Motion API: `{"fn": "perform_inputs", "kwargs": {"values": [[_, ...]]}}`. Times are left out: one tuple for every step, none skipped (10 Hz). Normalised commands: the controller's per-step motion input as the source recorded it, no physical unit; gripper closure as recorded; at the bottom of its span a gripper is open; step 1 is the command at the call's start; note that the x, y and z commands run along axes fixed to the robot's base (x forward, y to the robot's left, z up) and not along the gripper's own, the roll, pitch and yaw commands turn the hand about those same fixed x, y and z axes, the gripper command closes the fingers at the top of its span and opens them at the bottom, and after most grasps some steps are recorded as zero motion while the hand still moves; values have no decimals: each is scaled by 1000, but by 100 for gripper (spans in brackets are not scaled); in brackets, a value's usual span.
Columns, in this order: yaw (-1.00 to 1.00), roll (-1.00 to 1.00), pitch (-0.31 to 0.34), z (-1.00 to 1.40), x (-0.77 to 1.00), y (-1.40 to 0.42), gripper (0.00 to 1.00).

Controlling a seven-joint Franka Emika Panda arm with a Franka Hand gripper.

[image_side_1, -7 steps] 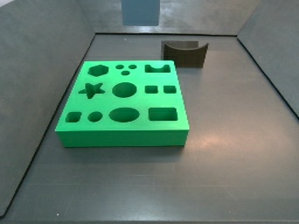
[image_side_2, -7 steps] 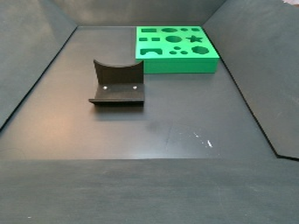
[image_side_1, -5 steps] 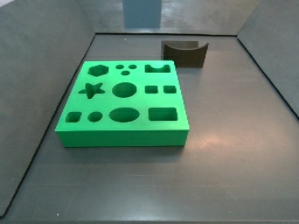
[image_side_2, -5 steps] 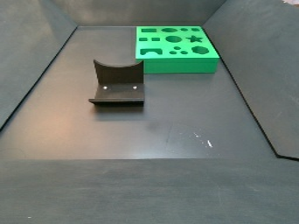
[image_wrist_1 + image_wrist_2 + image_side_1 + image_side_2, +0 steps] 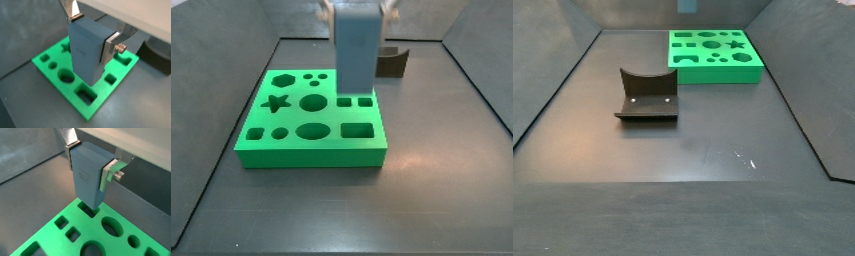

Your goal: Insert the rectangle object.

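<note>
The rectangle object [image 5: 356, 50] is a tall grey-blue block. It hangs upright over the front right part of the green board [image 5: 311, 150]. My gripper [image 5: 93, 32] is shut on the block's upper part, as both wrist views show, with one silver finger [image 5: 111, 44] on each narrow side. In a wrist view the block [image 5: 89, 175] has its lower end just above a hole near the edge of the board [image 5: 43, 238]. I cannot tell whether it touches the board. In a side view the board [image 5: 714, 75] shows, but most of the block and the gripper are out of view.
The dark fixture [image 5: 647, 95] with a curved top stands on the grey floor away from the board. In a side view it [image 5: 394, 63] shows partly behind the block. Grey walls enclose the floor. The board has several holes of different shapes.
The block, held in my gripper, has moved from the back wall at the top of the side view forward and down over the board. The board and fixture have not moved.
</note>
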Motion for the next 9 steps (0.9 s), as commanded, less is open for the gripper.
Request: {"fn": "perform_inputs", "kwargs": {"values": [[0, 291, 130, -586, 586, -523, 100], [0, 80, 51, -429, 171, -57, 100], [0, 100, 44, -391, 0, -34, 100], [0, 106, 43, -394, 0, -6, 100], [0, 57, 19, -340, 0, 0, 100], [0, 0, 0, -249, 0, 0, 100], [0, 0, -11, -257, 0, 0, 100], [0, 0, 0, -263, 0, 0, 100], [0, 0, 0, -260, 0, 14, 100]]}}
